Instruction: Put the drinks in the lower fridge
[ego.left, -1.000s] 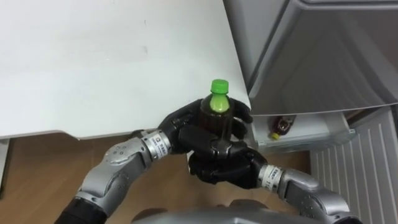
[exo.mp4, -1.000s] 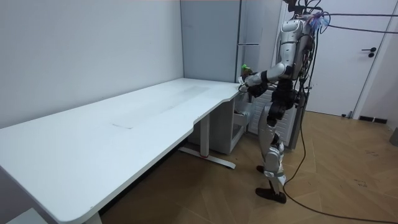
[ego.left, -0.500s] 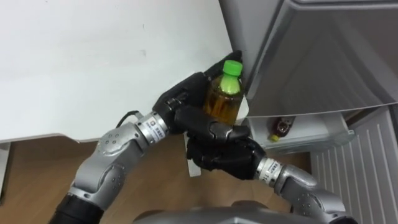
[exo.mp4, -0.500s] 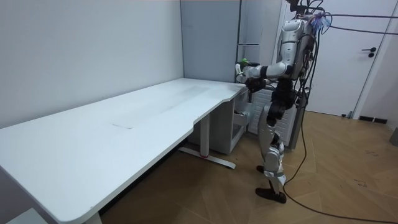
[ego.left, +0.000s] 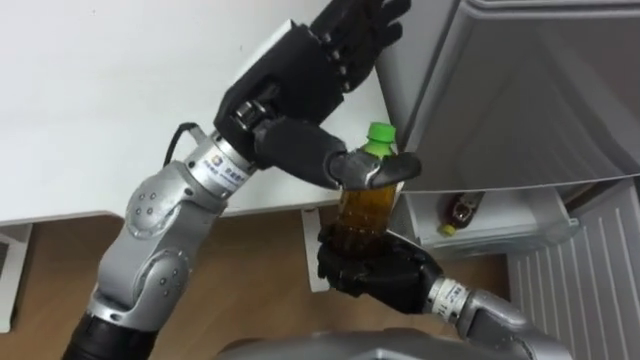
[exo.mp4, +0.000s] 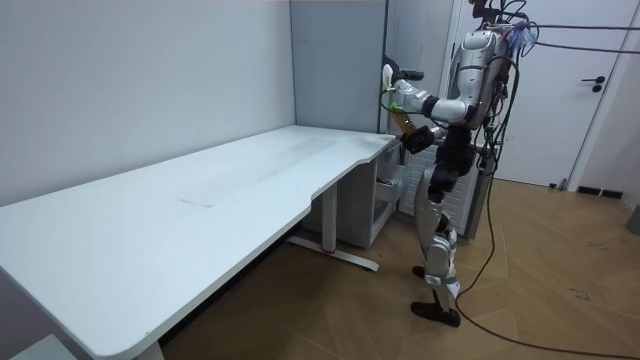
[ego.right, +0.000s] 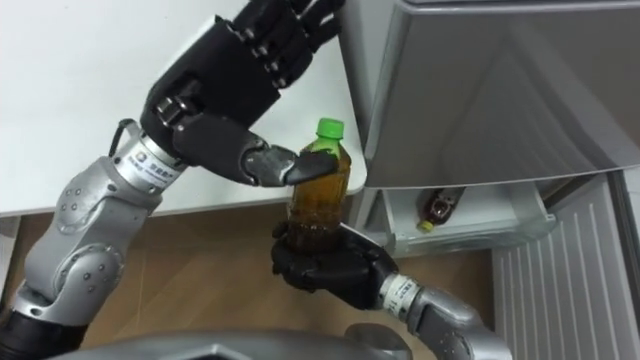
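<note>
An amber drink bottle (ego.left: 364, 205) with a green cap (ego.left: 380, 132) stands upright in my right hand (ego.left: 375, 272), whose fingers are curled round its base. It hangs off the white table's corner, just in front of the grey fridge (ego.left: 520, 90). My left hand (ego.left: 300, 75) is raised above and left of the bottle, fingers straight and pointing up. Its thumb (ego.left: 365, 170) lies across the bottle's shoulder. In the right eye view the bottle (ego.right: 318, 195) sits likewise in the right hand (ego.right: 325, 268). The fridge's lower drawer (ego.left: 505, 228) is pulled out, with a small dark bottle (ego.left: 458, 207) lying in it.
The white table (ego.left: 120, 100) fills the left and reaches up to the fridge's side. Wooden floor (ego.left: 260, 260) lies below its edge. In the room view I stand at the table's (exo.mp4: 200, 190) far end, facing the fridge, with a white door (exo.mp4: 575, 90) behind.
My left hand has let go of the bottle, straightened its fingers and lifted up. The right hand keeps the bottle and has barely moved.
</note>
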